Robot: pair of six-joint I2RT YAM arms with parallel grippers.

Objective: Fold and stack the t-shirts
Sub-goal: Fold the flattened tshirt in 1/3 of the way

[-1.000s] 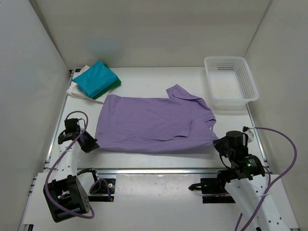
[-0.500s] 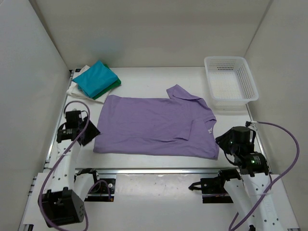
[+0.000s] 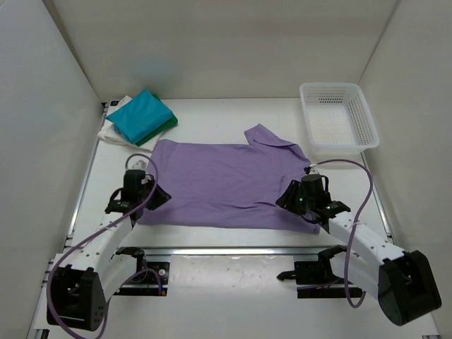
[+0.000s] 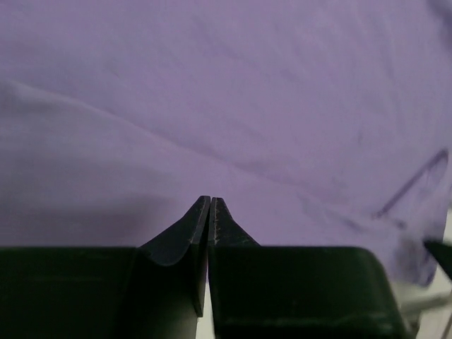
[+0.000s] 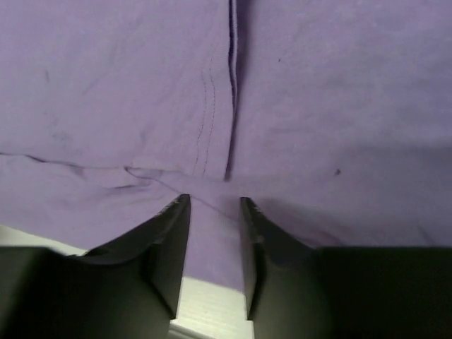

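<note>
Left gripper (image 3: 154, 195) is hovering over the near left corner of the lavender t-shirt (image 3: 226, 180) in the overhead view, while the right gripper (image 3: 291, 199) is reaching onto the near right corner by the sleeve. The shirt is lying spread across the middle of the table (image 3: 219, 120), with the folded stack (image 3: 141, 116) waiting at the far left and the basket (image 3: 337, 116) at the far right. Going to the left wrist, the jaws are pressed tight together with cloth beneath their tips, holding nothing. On the right wrist, the fingers (image 5: 169, 233) are parted over a puckered fold beside a seam. The first fold looks to be starting; next, both arms will need to lift together and carry the near edge evenly toward the far edge.
</note>
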